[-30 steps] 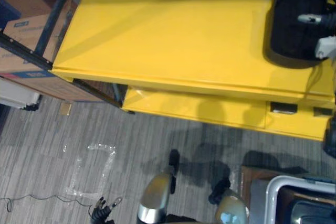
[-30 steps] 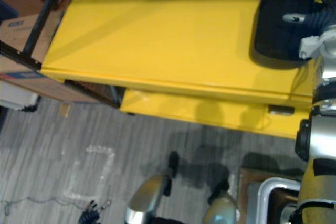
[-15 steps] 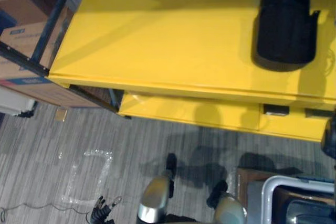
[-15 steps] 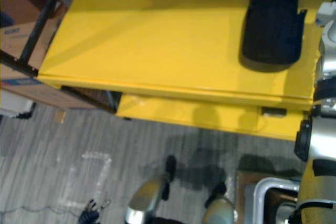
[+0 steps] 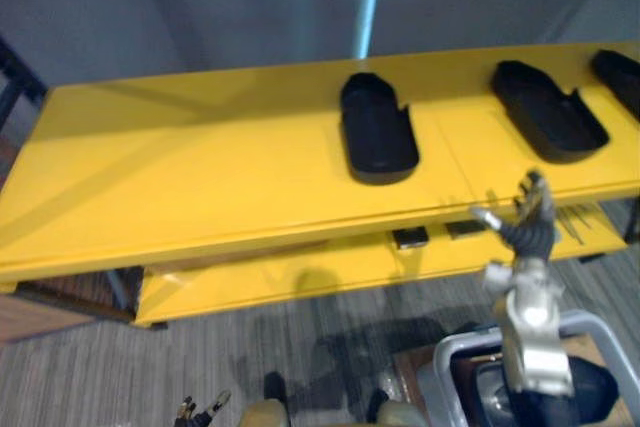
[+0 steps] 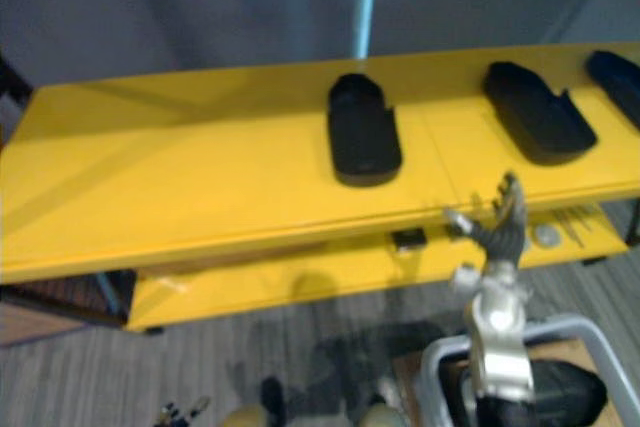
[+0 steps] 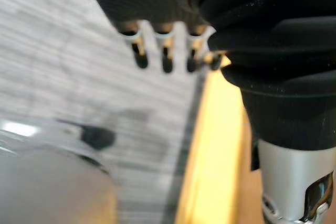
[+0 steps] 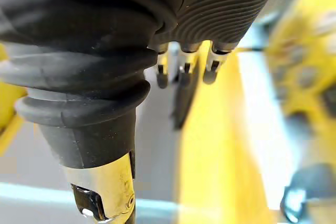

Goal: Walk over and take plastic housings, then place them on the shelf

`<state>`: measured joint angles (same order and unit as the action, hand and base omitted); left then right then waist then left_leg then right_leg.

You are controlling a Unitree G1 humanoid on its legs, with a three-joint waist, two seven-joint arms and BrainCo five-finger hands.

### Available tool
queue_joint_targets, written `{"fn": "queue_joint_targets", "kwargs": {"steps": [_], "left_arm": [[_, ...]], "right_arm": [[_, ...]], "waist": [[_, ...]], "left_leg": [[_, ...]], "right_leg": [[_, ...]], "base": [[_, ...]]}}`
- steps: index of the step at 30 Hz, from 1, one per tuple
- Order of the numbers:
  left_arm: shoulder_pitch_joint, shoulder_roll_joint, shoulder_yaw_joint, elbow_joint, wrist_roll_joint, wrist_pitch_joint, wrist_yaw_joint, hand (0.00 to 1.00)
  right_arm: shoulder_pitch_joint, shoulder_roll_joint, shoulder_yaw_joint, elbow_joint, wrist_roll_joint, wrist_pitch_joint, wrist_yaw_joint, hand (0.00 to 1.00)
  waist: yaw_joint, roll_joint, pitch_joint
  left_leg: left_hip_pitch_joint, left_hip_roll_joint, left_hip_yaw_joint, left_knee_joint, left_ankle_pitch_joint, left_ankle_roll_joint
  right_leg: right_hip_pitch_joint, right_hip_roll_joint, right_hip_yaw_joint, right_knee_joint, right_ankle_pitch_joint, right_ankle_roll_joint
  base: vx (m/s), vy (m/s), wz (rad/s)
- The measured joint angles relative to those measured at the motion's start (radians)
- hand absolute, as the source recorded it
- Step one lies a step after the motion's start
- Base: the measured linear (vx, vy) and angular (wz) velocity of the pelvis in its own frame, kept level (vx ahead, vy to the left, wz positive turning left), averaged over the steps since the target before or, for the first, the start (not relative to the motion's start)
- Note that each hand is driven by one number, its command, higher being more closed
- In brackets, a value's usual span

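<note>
Three black plastic housings lie on the top of the yellow shelf (image 5: 200, 177): one in the middle (image 5: 378, 129), one to its right (image 5: 548, 109), one at the far right edge (image 5: 620, 72). My right hand (image 5: 530, 222) is raised in front of the shelf's front edge, below and between the first two housings, open with fingers (image 8: 184, 69) spread and holding nothing. My left hand (image 5: 200, 412) hangs low over the floor, its fingers (image 7: 165, 59) relaxed and empty.
A grey-framed cart (image 5: 450, 357) with dark parts inside stands at the lower right, close to my right arm. Below the top is a lower yellow level (image 5: 300, 282). A grey wall with a light blue post (image 5: 368, 2) stands behind.
The camera has swung, so the whole scene has shifted. My right hand has left the housing it touched on the shelf and now hangs open before the shelf edge.
</note>
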<state>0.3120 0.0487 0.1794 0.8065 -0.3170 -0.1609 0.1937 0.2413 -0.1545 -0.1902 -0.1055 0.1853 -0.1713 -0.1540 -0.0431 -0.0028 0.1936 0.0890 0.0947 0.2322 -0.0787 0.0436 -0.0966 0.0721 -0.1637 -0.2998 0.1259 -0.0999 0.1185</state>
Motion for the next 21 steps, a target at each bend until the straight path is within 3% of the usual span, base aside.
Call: {"fn": "queue_joint_targets", "kwargs": {"steps": [6, 14, 18, 19, 21], "left_arm": [[0.0, 0.002, -0.004, 0.01, 0.011, 0.039, 0.032, 0.0], [-0.013, 0.017, -0.05, 0.103, 0.012, 0.075, 0.044, 0.0], [-0.033, 0.032, -0.086, 0.12, 0.012, 0.075, 0.044, 0.0], [-0.042, 0.034, -0.094, 0.121, 0.012, 0.075, 0.044, 0.0], [-0.051, 0.049, -0.124, 0.125, 0.012, 0.073, 0.044, 0.0]], "right_arm": [[0.124, 0.05, 0.087, 0.0, 0.059, -0.092, 0.113, 0.0], [0.151, 0.061, 0.282, 0.098, 0.054, -0.1, 0.199, 0.0], [0.137, 0.054, 0.388, 0.118, 0.016, -0.152, 0.203, 0.0], [0.117, 0.044, 0.422, 0.118, -0.012, -0.161, 0.199, 1.0], [0.071, 0.029, 0.468, 0.124, -0.037, -0.174, 0.194, 1.0]], "waist": [[-0.004, 0.014, -0.048], [-0.013, 0.01, -0.075], [-0.017, 0.015, -0.079], [-0.017, 0.015, -0.079], [-0.017, 0.015, -0.08]], "left_leg": [[0.015, 0.017, 0.042, -0.002, -0.006, -0.006], [0.016, 0.02, 0.074, -0.006, -0.014, -0.008], [0.017, 0.02, 0.079, -0.006, -0.017, -0.01], [0.017, 0.02, 0.079, -0.005, -0.017, -0.01], [0.018, 0.02, 0.078, -0.002, -0.017, -0.01]], "right_leg": [[-0.001, 0.019, 0.03, -0.031, 0.015, -0.01], [0.001, 0.027, 0.059, -0.051, 0.032, -0.011], [0.0, 0.027, 0.064, -0.053, 0.035, -0.011], [0.001, 0.027, 0.064, -0.053, 0.035, -0.011], [0.002, 0.027, 0.063, -0.053, 0.035, -0.011]], "base": [[-0.03, -0.012, -0.21], [0.01, 0.007, -0.11], [0.04, 0.01, -0.03], [0.0, 0.0, 0.0], [0.0, 0.0, 0.0]]}}
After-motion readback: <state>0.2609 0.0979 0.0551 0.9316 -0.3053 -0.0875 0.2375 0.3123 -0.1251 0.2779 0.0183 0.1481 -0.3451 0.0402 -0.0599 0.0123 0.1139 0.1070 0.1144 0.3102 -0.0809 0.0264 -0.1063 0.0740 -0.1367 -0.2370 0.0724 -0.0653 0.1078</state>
